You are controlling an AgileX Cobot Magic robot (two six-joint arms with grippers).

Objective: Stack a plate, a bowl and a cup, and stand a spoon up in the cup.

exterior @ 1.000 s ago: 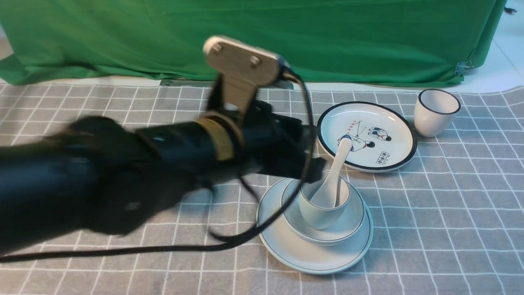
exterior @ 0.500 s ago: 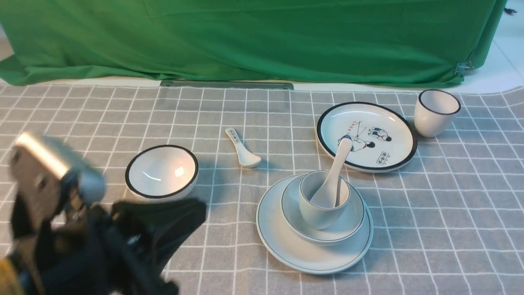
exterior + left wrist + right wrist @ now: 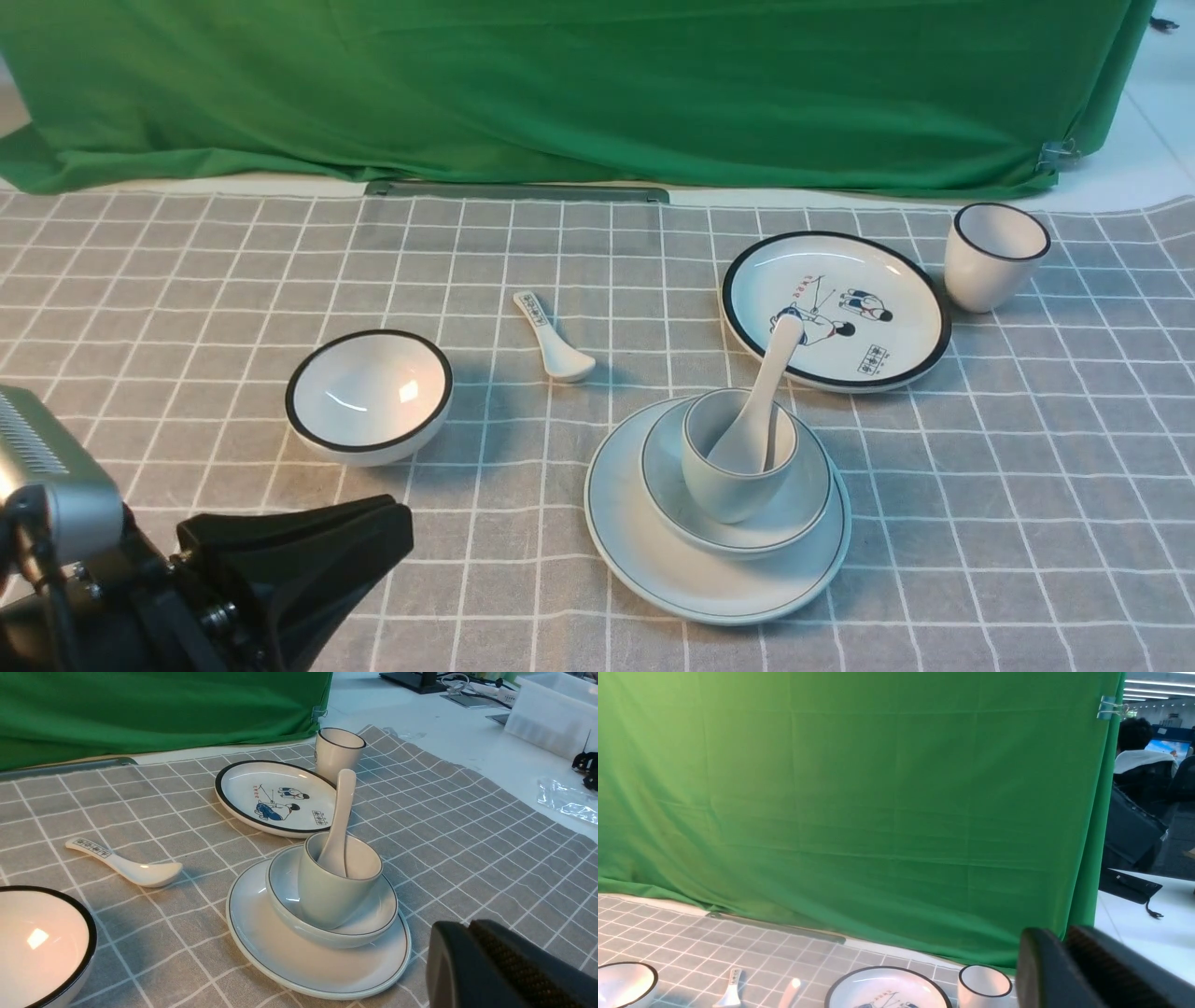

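Finding: the stack stands complete near the middle of the checked cloth. The plate (image 3: 653, 560) carries the bowl (image 3: 808, 499), the cup (image 3: 724, 490) sits in the bowl, and the spoon (image 3: 770, 383) stands in the cup, scoop down, with its handle leaning on the far rim.

My left gripper (image 3: 397, 534) is raised at the near left, well apart from the stack. Its fingers are pressed together on nothing. My right gripper (image 3: 1064, 940) shows only in its own wrist view, raised, and is part open and empty.

Assessment: what remains is to stay clear.
- I judge the leaning spoon the weak point, since a knock to the cup could tip it out.
- Any left-arm motion should run away from the stack and avoid the black-rimmed bowl (image 3: 369, 397) just ahead of it.
- Neither gripper should reach back over the stack.
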